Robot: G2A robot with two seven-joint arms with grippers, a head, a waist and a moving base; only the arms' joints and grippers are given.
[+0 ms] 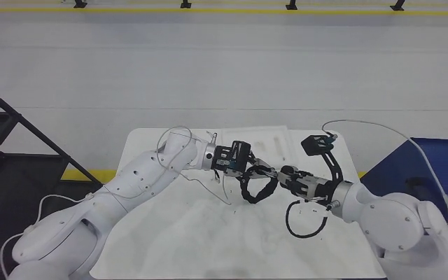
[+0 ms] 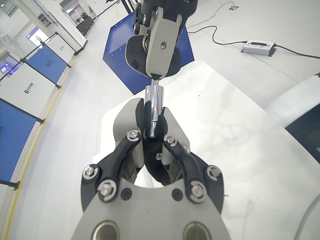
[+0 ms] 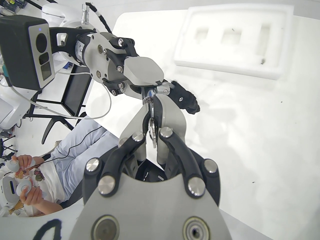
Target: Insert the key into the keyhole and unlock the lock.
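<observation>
My left fingers (image 2: 123, 121) are clamping narrow on the barrel of the chrome lock (image 2: 153, 106). My right fingers (image 3: 172, 116) are pinching the key (image 3: 151, 125) by its round head, with the blade in line with the barrel. The key tip is meeting the lock's end face; I cannot tell how deep it is sitting. In the top view both are hanging above the counter (image 1: 210, 231) at frame centre, with the lock's black cable (image 1: 245, 190) looping just below. A white foam tray (image 1: 273, 143) is lying above centre.
</observation>
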